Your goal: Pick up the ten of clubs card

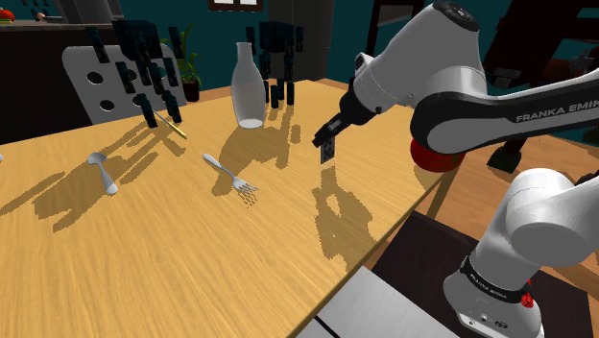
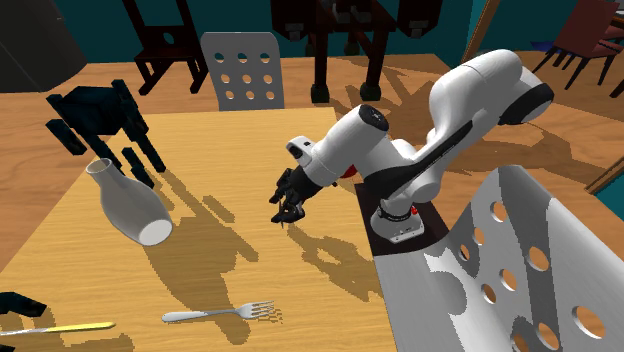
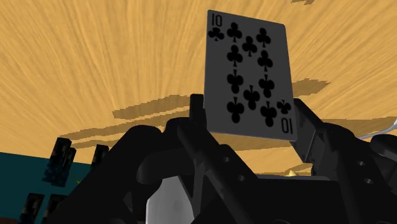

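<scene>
The ten of clubs card (image 3: 248, 70) is a grey-white card with black club pips, and it stands upright between my black fingers. My gripper (image 3: 248, 113) is shut on the card's side edges. Seen from the shoulder view, the card (image 1: 324, 150) hangs from the gripper (image 1: 332, 132) a little above the wooden table (image 1: 192, 250), casting a shadow on the wood below. In the second exterior view the gripper (image 2: 287, 207) is over the table near its edge by the stand.
A pale bottle (image 1: 249, 86) stands at the table's far side. A fork (image 1: 230, 175), a spoon (image 1: 101, 171) and a yellow-handled knife (image 1: 173, 125) lie on the wood. A chair back with holes (image 1: 106, 82) and a red object (image 1: 432, 158) flank the table.
</scene>
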